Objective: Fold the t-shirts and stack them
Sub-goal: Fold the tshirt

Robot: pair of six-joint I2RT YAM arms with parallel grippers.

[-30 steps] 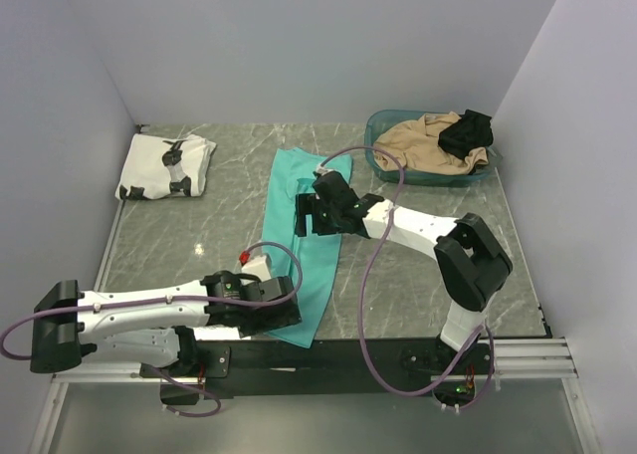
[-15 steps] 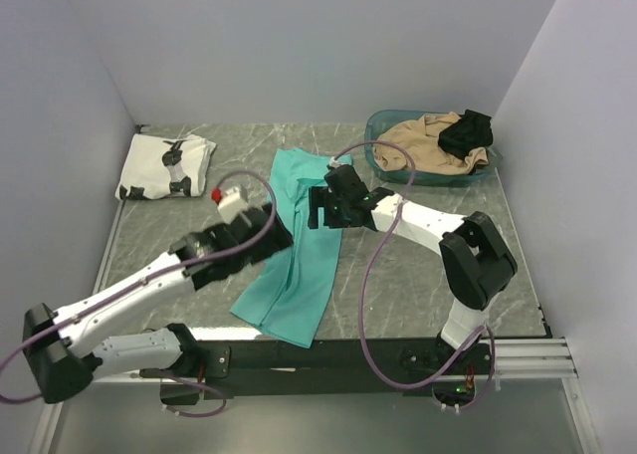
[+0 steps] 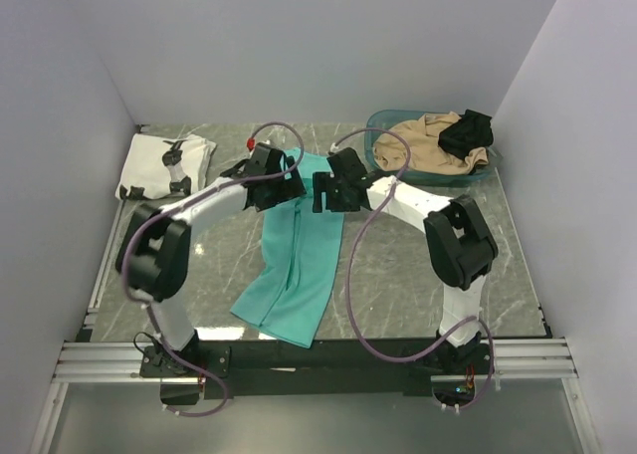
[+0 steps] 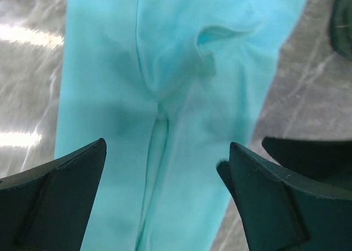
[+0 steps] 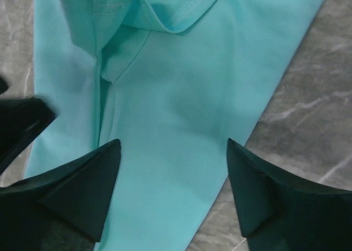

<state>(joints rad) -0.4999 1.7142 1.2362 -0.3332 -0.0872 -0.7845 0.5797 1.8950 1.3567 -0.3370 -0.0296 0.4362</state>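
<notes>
The teal t-shirt [image 3: 299,260] lies as a long folded strip down the middle of the table, its near end skewed to the left. The white t-shirt with black figures [image 3: 164,165] lies folded at the far left corner. My left gripper [image 3: 282,190] and right gripper [image 3: 320,192] hover side by side over the strip's far end. Both are open and empty. The left wrist view shows the teal cloth [image 4: 181,113] between the left fingers [image 4: 60,190]. The right wrist view shows its hem fold [image 5: 165,97] beyond the right fingers [image 5: 258,190].
A teal basket [image 3: 382,135] at the far right holds a tan garment [image 3: 418,145] and a small black garment [image 3: 468,132]. Grey marble table [image 3: 411,260] with walls on three sides.
My left arm has swung from the near end of the teal strip up to its far end, beside the right gripper. The strip's near end has stayed in place. The right gripper moved slightly farther.
</notes>
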